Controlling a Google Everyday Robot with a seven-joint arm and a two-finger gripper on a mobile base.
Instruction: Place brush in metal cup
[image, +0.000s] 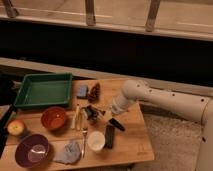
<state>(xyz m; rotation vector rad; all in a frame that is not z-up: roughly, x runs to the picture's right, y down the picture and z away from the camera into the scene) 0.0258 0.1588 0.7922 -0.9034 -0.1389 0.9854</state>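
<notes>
Hovering beside metal cup (90, 112), tool (106, 113), grip state perhaps indiscernible; no legible writing.

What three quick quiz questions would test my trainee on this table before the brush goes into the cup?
1. True or false: the end effector is over the green tray.
2. Which lies nearest the white cup: (a) red apple, (b) flat black bar, (c) purple bowl?
3. What sits just left of the end effector, between it and the orange-brown bowl?

Key:
1. False; it is by the table's middle, right of the tray.
2. b.
3. The metal cup.
</notes>
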